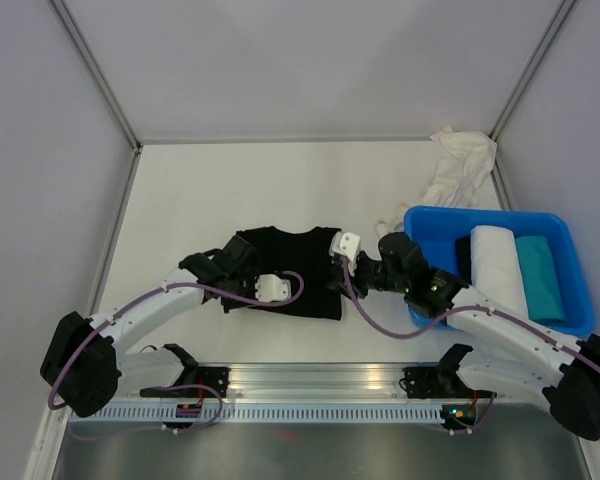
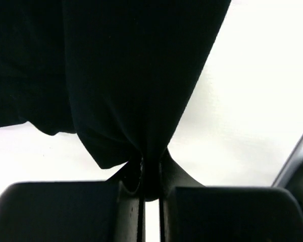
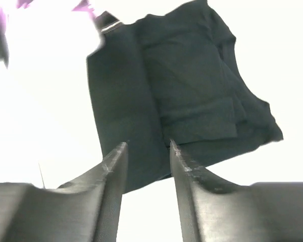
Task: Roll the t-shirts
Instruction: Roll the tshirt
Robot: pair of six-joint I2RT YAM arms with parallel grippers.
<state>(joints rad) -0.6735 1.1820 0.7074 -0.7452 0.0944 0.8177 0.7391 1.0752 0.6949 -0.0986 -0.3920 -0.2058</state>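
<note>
White table [image 1: 230, 190], left gripper [image 2: 150, 174] pinching black t-shirt [image 1: 280, 250]

Black t-shirt [image 1: 285, 272], flat near the middle of the table [image 1: 210, 190], folded to a rough rectangle. Seen from the right wrist as layered dark cloth [image 3: 192, 91], a narrower folded panel on top, soft wrinkles across it. One edge on its left side gathered and pulled into a small peak, pinched between the closed fingers of the left gripper [image 2: 150, 176].

Cream-white t-shirt [image 1: 498, 262], rolled to a tight cylinder, lying inside the blue tub [image 1: 480, 212]. Teal t-shirt [image 1: 540, 275] just beside it on the right, also a long bundle.

Another cream-white t-shirt [image 1: 462, 165], crumpled in a loose heap at the far right corner of the table, just behind the tub.
</note>
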